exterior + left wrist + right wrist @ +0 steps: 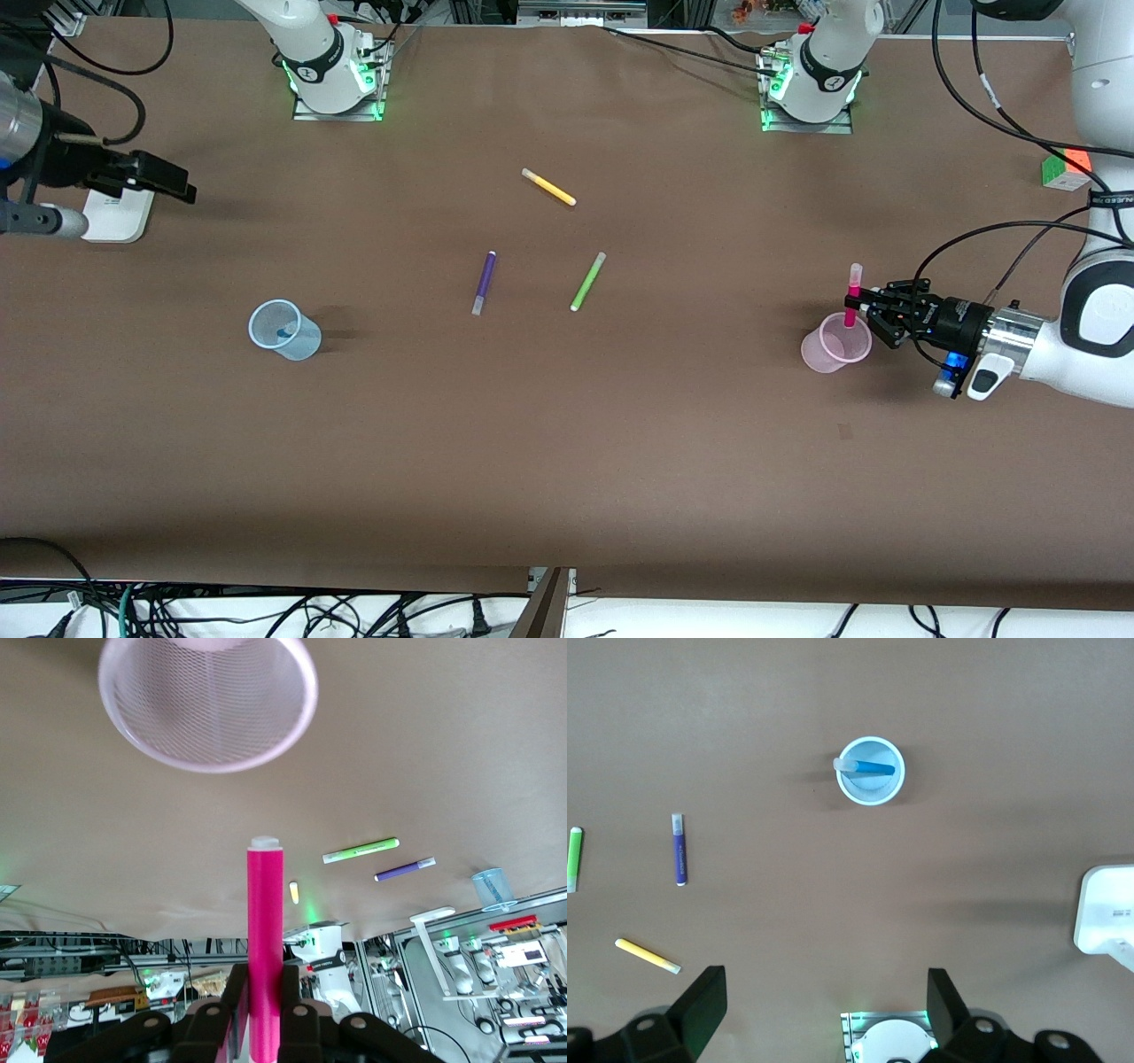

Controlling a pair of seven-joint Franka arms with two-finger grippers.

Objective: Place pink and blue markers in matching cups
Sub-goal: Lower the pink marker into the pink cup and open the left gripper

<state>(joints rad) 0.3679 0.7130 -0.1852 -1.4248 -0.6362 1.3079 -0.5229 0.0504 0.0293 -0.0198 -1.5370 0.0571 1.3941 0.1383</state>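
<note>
Brown table [620, 461] with cups [283, 330], loose markers [483, 282].

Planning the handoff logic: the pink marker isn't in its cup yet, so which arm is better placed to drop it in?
Left. The left claw is shut on the pink marker, holding it upright over the pink cup. The right claw waits open at the right arm's end; the blue marker already sits in the blue cup.

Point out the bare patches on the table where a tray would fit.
Widest: the strip nearer the front camera than the blue cup and pink cup. Also between the green marker and pink cup. Crowded mid-table: yellow marker, purple marker, green marker. The left gripper crowds the pink cup.
</note>
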